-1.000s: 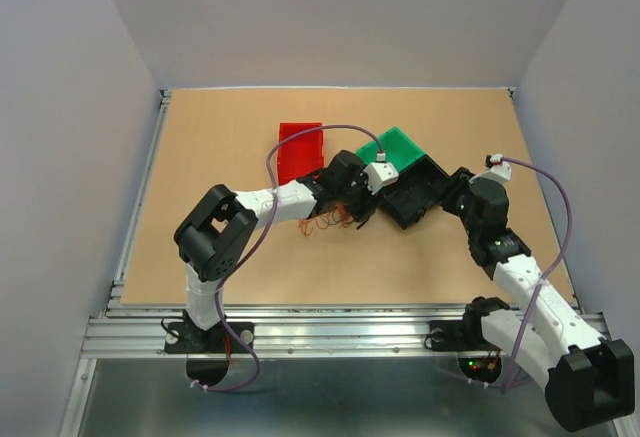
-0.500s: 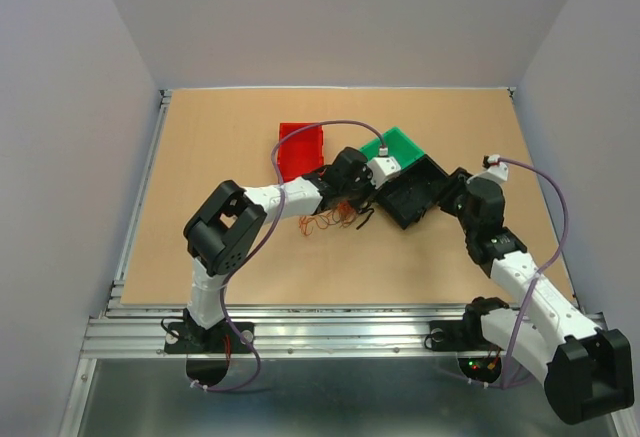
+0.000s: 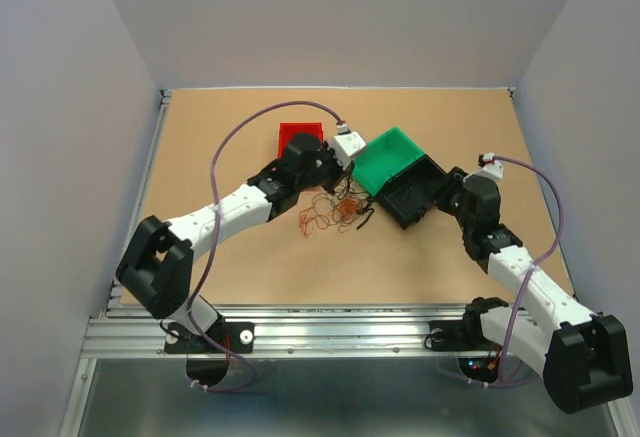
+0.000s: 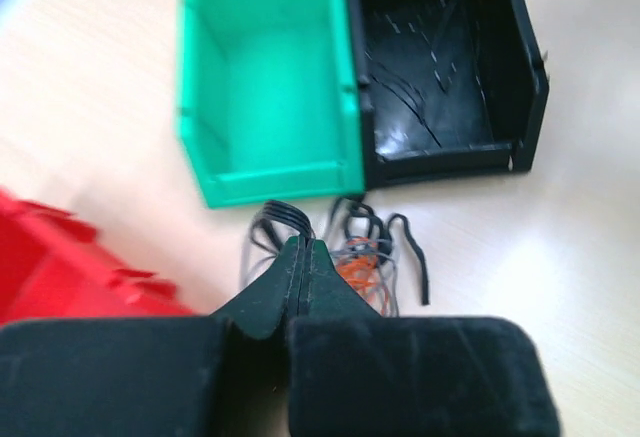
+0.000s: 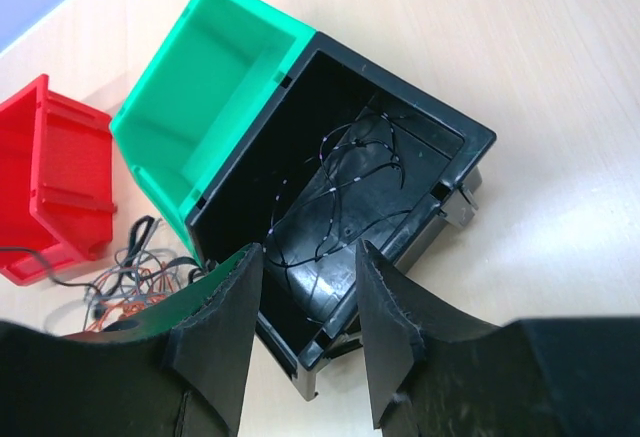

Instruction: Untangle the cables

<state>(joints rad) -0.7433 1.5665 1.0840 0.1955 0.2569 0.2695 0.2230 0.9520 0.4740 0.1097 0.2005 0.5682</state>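
Observation:
The cables (image 3: 330, 215) are a small tangle of thin black, orange and brownish wires on the table, in front of the bins. My left gripper (image 3: 335, 179) hangs over the tangle's far edge. In the left wrist view its fingers (image 4: 303, 249) are pressed together, and black loops of the cables (image 4: 280, 222) meet the tips, with orange strands behind. My right gripper (image 3: 452, 189) stands open over the near rim of the black bin (image 5: 400, 87), nothing between its fingers (image 5: 225, 337). A thin black wire (image 5: 350, 157) lies inside that bin.
A green bin (image 3: 390, 157) touches the black bin (image 3: 415, 197) on its left. A red bin (image 3: 295, 135) sits further left, partly behind my left wrist. Grey walls enclose the table on three sides, with a metal rail along the near edge.
My left gripper has shut at the tangle and drawn back toward the red bin; the left arm has stretched out. The wires have spread a little. The right arm has barely moved.

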